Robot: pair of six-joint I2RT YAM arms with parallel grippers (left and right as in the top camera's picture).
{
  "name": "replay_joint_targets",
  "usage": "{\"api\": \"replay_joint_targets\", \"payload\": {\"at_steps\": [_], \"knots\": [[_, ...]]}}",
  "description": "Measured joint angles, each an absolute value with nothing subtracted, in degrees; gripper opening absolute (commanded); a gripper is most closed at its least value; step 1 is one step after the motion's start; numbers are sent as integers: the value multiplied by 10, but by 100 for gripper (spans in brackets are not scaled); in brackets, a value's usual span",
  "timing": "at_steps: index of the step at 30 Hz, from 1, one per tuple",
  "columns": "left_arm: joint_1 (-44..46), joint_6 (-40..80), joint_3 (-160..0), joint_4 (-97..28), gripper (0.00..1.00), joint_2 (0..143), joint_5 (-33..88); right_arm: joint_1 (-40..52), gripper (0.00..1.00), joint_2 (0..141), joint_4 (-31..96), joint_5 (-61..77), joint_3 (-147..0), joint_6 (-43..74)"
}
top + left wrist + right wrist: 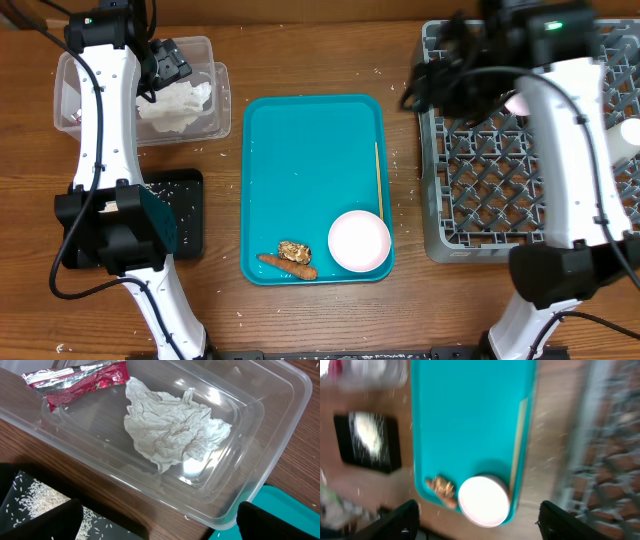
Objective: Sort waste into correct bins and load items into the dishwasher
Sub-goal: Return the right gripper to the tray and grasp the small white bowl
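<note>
A: Near end of the teal tray?
B: Orange carrot piece with brown food lump just beside it. White dish sits in the right corner. A thin stick lies along the right rim.
A: Left of that?
B: Black tray on the tabletop, rice grains scattered on it.
A: Further back?
B: Clear tub. Crumpled napkin is in the middle, red wrapper at one end. Left gripper hangs over the tub, fingers spread wide, empty.
A: Right side?
B: Grey dish rack. Right gripper is up near its left edge, fingers apart, nothing between them. That view is blurred.
</note>
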State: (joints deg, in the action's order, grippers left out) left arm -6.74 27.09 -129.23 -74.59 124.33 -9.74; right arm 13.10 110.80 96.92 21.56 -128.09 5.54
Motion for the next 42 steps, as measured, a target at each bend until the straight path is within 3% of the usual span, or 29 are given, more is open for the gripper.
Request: {"api": "replay_joint_targets", "payload": {"at_steps": [10,16,29,42], "knots": [[-67,271,-1292,-746,100,1243,-97,303,89,1111,851,226,-1107,81],[-67,271,-1292,-746,100,1244,-97,371,75,1118,687,227,-953,170],[-67,271,-1292,-746,100,1244,-97,399,68,1119,667,171,-830,323],[-67,271,-1292,-746,100,1244,-97,413,55,1119,592,165,-772,378]]}}
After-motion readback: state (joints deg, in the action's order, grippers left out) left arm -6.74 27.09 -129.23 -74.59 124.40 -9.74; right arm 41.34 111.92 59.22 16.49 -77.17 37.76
